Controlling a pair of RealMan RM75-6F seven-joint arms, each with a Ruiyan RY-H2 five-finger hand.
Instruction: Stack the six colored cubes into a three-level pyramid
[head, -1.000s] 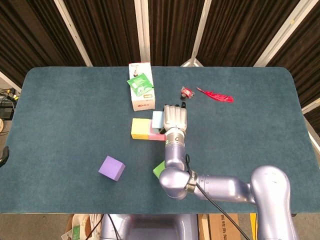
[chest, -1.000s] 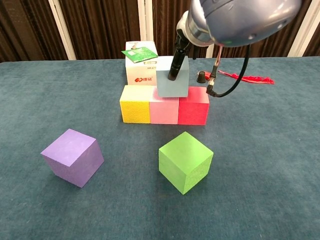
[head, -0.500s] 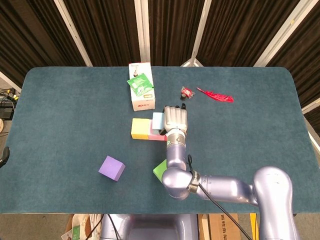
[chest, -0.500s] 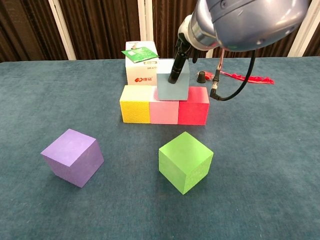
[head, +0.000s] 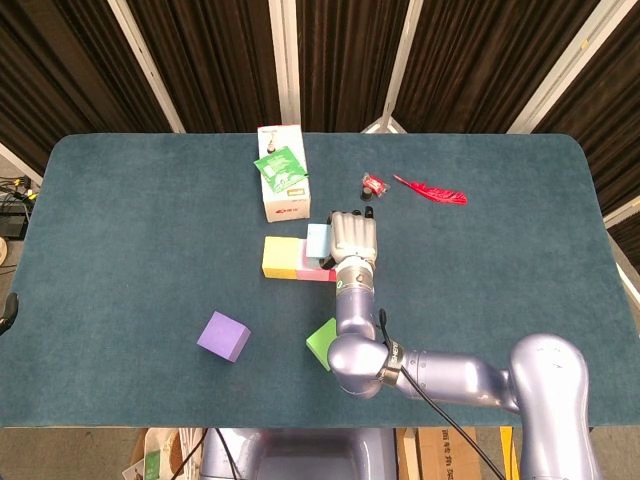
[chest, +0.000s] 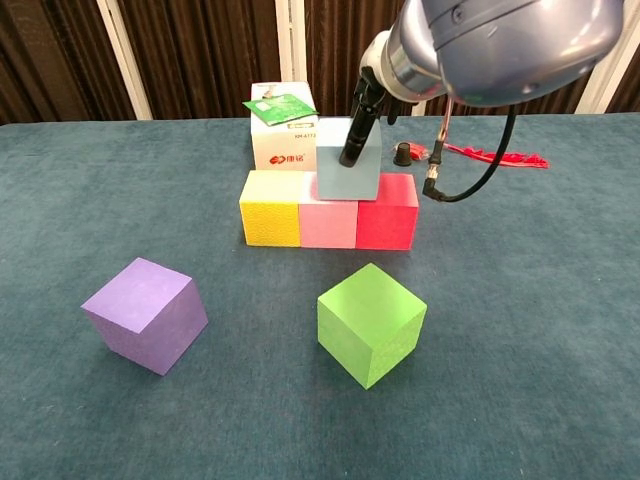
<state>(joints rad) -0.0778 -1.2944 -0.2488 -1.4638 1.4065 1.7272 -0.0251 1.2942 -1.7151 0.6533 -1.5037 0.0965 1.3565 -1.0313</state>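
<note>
A yellow cube (chest: 271, 208), a pink cube (chest: 328, 218) and a red cube (chest: 387, 212) stand in a row at mid-table. My right hand (head: 352, 238) grips a light blue cube (chest: 348, 172) sitting slightly tilted over the pink-red seam, with one finger (chest: 357, 135) down its front face. The blue cube (head: 317, 240) peeks out to the left of the hand in the head view, which hides the red cube. A green cube (chest: 370, 323) lies loose in front of the row, and a purple cube (chest: 146, 314) lies front left. A fingertip of my left hand shows at the head view's left edge.
A white box (chest: 283, 140) with a green card on top stands just behind the row. A small black object (chest: 403, 153) and a red feather (chest: 495, 156) lie behind to the right. My right arm (head: 450, 380) crosses the table's near edge.
The blue cube and my right hand have shifted slightly right and down over the row. The other cubes have not moved.
</note>
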